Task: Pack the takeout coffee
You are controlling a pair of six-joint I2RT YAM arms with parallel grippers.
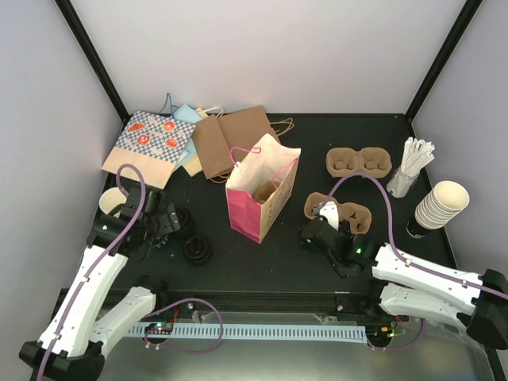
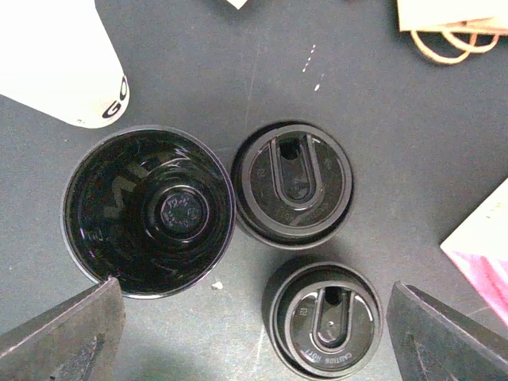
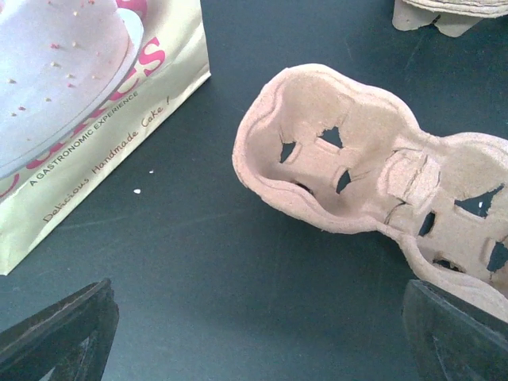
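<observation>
Cups came first: a loose cream cup [image 1: 111, 200] stood upright near the tabletop's left edge, uncapped. Just right of it, the left claw [image 2: 254, 337] hung at a tilt over the black tabletop [image 1: 262, 254], fingers spread wide and gripping nothing. Under it sat a hollow-side-up black stack [image 2: 148, 210] and two black sip lids [image 2: 292, 182] [image 2: 325, 321], the nearer lid lying between the fingers, toward the right-hand one. From above no cream wall showed beneath either lid, so they were probably loose lid stacks. No finished takeout coffee could be made out anywhere. The left arm was plainly the nearer to lids and cup. A lid lay flat, its axis upright, so a straight descent would meet it. Room was tight among the three black pieces and open toward the near edge.

At the centre stood the pink bag [image 1: 258, 194], mouth up. Right of it the right claw [image 3: 258, 333] hovered released and empty, with a pulp carrier tray [image 3: 349, 159] just ahead of it. Stacked cream cups [image 1: 440, 205] stood by the right edge.
</observation>
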